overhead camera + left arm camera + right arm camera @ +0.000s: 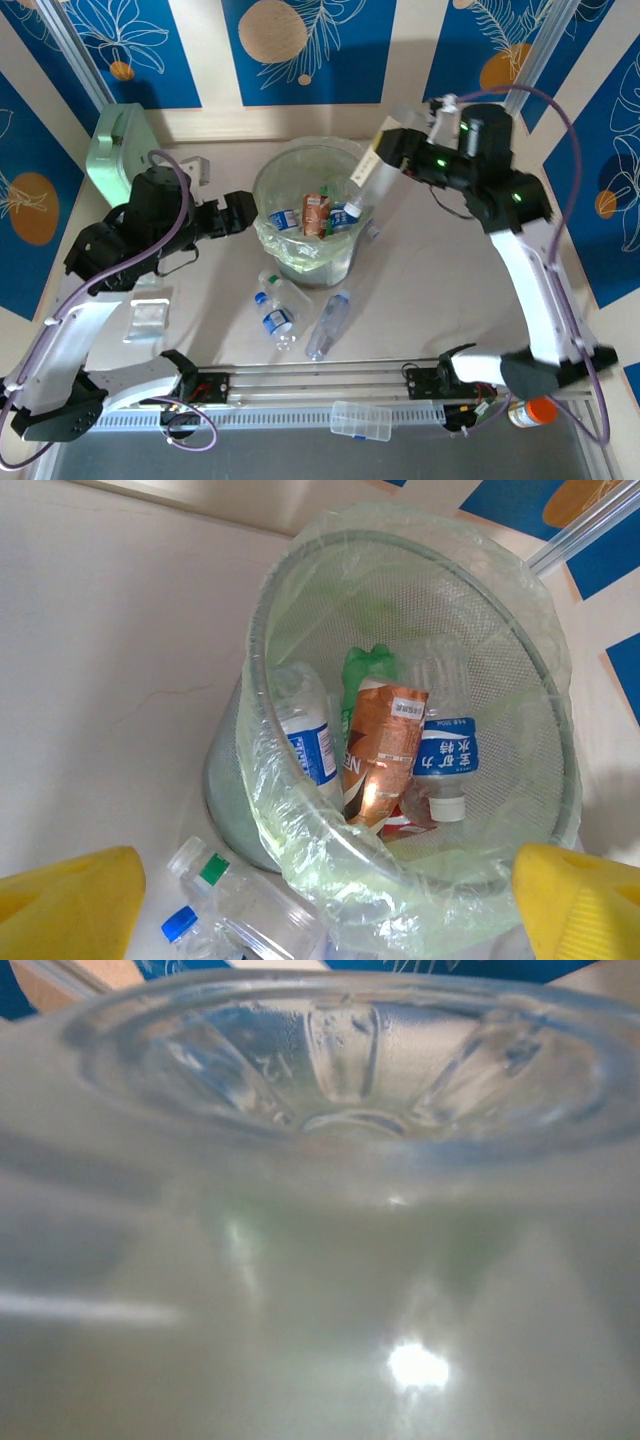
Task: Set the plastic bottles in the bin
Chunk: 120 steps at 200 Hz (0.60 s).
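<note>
Top external, bin: the bin (268, 235) stands mid-bench, a little toward the far edge, with its clear liner folded over the rim.
Top external, right gripper: the right gripper (392, 147) is over the bin's right rim. Its jaws are closed on the held bottle (368, 175), which is clear and tilted, lower end inside the rim.
Top external, left gripper: the left gripper (245, 212) is just beside the bin's left wall, jaws spread wide, nothing between them.
Top external, loose bottles: three loose bottles (327, 326) lie on the bench between the bin and the near edge.
Top external, other items: mint-green case (115, 150) at the far-left corner; flat clear box (360, 420) at the near edge; orange-lidded jar (532, 411) at the near-right corner.
Left wrist, left gripper: yellow fingertips (70, 900) sit well apart and empty.
Left wrist, bin contents: blue-label bottle (315, 745), copper-label bottle (385, 750), white-capped bottle (445, 762) and green bottle (368, 665) lie inside the bin (400, 538).
Left wrist, outside: a clear bottle (250, 905) lies touching the bin's wall.
Right wrist, held bottle: its moulded base (340, 1090) is close to the lens and blurred. Jaw state cannot be told here.
</note>
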Motion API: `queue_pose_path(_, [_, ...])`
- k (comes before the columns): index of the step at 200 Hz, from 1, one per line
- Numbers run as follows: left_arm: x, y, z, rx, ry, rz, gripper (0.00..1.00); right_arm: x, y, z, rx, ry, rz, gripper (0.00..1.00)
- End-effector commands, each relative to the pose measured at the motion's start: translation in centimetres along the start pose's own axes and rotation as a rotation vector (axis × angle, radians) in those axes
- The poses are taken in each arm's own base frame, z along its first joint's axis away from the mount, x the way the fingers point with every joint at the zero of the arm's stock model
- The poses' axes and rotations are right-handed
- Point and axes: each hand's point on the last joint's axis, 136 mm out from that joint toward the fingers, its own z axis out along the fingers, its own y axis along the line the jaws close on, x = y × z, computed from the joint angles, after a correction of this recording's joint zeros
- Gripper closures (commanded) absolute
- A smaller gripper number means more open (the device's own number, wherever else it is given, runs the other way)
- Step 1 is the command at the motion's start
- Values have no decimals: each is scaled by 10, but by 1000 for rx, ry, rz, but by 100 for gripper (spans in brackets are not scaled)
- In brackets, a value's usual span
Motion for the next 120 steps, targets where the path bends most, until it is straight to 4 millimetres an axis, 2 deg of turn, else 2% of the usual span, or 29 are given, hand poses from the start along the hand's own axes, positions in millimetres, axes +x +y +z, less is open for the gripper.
queue_pose_path(1, [1,9,-19,-14,-15,20,6,6,22,33,-62,85,-72,56])
queue_pose_path(27, [5,14,-26,-24,-13,26,6,23,28,78,-63,209,-103,56])
queue_pose_path(54, [8,22,-33,-46,-13,35,6,43,24,113,-42,323,-105,56])
queue_pose_path(80, [11,27,-39,-62,-15,39,6,64,21,131,-21,395,-139,56])
queue_pose_path(120, [15,34,-41,-85,-9,43,5,103,-1,150,45,530,-107,54])
